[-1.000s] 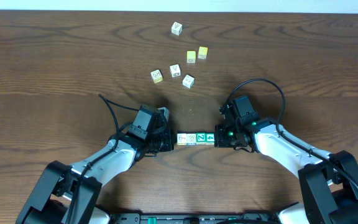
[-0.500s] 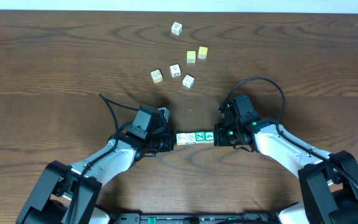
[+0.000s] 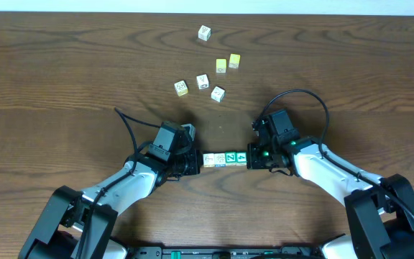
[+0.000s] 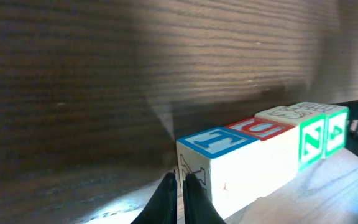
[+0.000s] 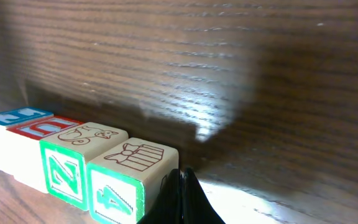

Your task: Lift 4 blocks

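While both claws are pinched shut, left gripper [image 3: 198,161] and right gripper [image 3: 251,157] press the ends of the four blocks [image 3: 226,158], a touching row near the front edge of the table [image 3: 63,72], centre. Several loose cubes [image 3: 218,93] sit toward the far edge.

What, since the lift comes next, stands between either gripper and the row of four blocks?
Nothing visible. The left gripper sits directly against the blue-topped end block, the right gripper against the green 4 block; loose cubes lie farther up the table.
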Controlling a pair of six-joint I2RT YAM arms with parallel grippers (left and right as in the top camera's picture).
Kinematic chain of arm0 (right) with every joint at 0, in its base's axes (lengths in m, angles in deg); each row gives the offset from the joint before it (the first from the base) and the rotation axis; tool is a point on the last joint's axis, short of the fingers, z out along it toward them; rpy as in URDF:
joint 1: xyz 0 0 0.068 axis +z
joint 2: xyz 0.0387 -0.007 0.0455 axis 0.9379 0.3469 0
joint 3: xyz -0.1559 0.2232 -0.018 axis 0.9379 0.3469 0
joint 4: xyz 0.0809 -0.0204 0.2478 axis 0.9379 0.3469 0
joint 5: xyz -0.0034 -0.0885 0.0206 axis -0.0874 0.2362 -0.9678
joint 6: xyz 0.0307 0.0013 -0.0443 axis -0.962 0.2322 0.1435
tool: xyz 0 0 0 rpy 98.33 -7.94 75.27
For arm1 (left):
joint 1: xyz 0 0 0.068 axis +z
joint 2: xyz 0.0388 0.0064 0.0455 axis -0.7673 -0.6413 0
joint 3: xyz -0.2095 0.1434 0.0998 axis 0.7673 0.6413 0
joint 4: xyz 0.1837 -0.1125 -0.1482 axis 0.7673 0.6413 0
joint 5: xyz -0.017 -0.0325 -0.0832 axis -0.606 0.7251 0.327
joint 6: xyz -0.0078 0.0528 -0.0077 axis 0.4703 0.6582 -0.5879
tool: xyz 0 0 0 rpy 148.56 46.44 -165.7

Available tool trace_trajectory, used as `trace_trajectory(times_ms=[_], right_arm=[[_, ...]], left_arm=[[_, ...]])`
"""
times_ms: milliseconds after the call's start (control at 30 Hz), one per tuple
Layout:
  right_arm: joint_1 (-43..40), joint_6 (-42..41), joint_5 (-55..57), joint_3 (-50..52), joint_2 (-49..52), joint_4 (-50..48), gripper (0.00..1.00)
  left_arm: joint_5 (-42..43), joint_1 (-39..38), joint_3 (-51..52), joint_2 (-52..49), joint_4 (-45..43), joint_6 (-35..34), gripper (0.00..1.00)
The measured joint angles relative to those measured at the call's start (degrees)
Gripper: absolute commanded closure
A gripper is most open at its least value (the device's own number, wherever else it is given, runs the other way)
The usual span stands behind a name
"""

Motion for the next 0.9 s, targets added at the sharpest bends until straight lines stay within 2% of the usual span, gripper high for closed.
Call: trace_trajectory(times_ms=[500,900], right_arm=[[0.87,0.35,-1.81,0.00,0.00,-0.07,0.99],[1.05,1.95,1.40,0.00,0.00,3.15,0.98]], left_arm=[[-2.67,-0.04,-0.02,0.00,2.86,0.02,0.93],[-2.93,-0.04,-0.07,0.00,2.95,0.02,0.93]])
